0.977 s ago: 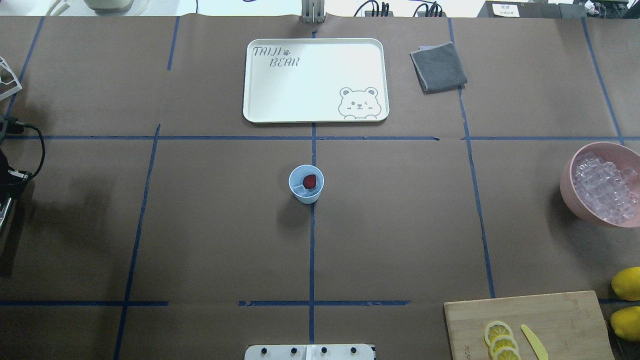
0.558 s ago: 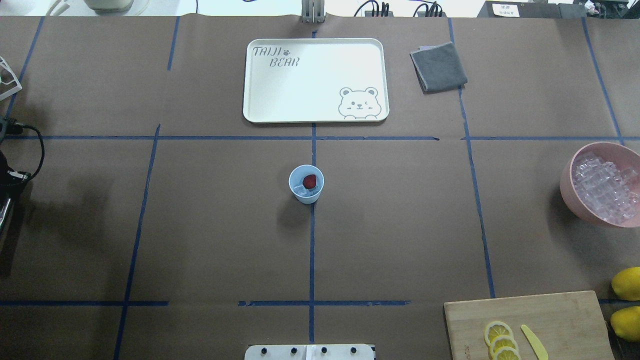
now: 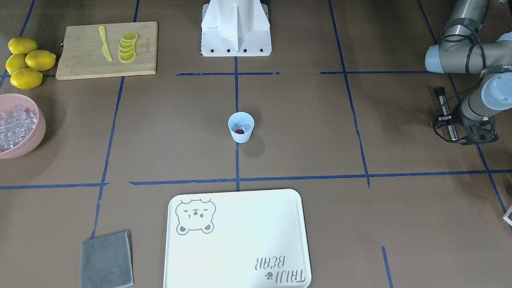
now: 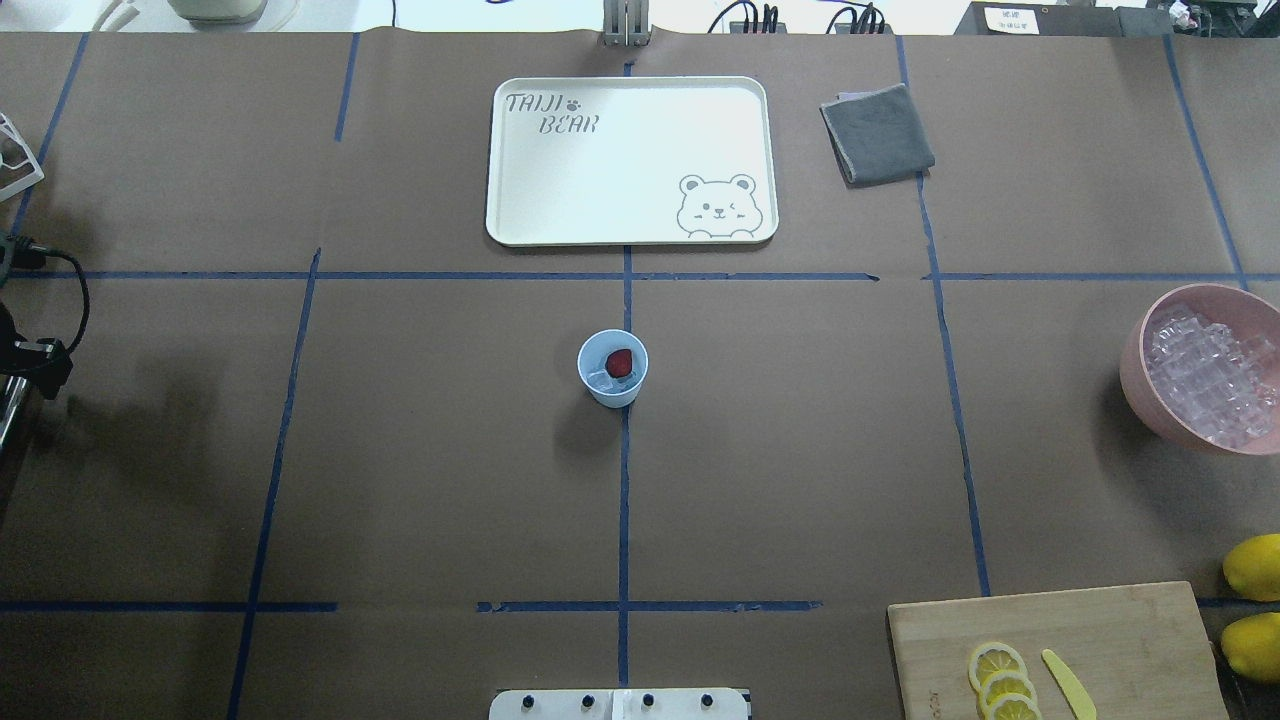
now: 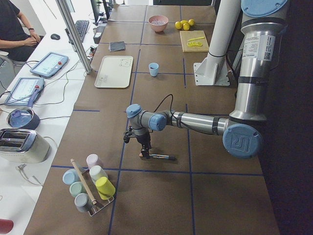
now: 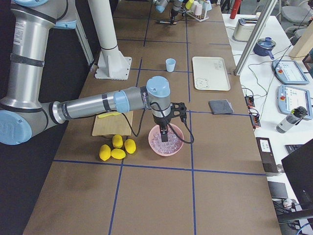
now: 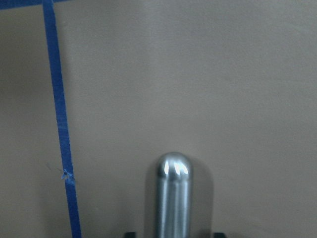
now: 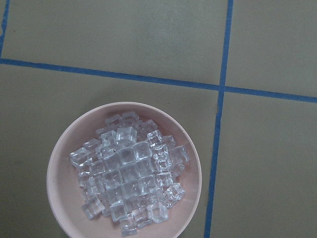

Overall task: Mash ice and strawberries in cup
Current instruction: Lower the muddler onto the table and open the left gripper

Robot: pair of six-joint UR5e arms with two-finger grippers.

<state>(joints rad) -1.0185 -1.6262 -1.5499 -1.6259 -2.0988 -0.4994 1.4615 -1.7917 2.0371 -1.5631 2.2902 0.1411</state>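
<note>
**Carry the muddler to the cup and press straight down**

The light-blue cup [image 4: 612, 396] stands at the middle of the worktop, on the blue tape line [image 4: 623, 500]. One strawberry [image 4: 619, 363] lies on a few ice cubes [image 4: 598, 379] inside it. Nothing in there looks crushed, but the step in hand, as I read it, is letting go of the tool on the worktop.

Your left gripper [image 5: 145, 149] sits low at the worktop's left end, with a metal muddler [image 7: 174, 198] lying level between its fingers. Only the finger edges show at the bottom of the wrist view, but they do not pinch the rod, they merely straddle it. Take a firm hold before you travel. Then turn the rod upright with the rounded end down, centre it over the cup's mouth, and push vertically. The cup is small and has no handle, so a slanted push will likely tip or slide it.

Your right gripper [image 6: 163, 134] hangs over the pink bowl [image 8: 62, 193] of ice at the right edge, well apart from the cup. How wide its fingers stand cannot be told. Consider bringing it in to steady the cup's wall.

The only legible writing is "TAIJI BEAR", with a paw print and a bear's face, on the white tray [image 4: 640, 140] at the far edge.
</note>
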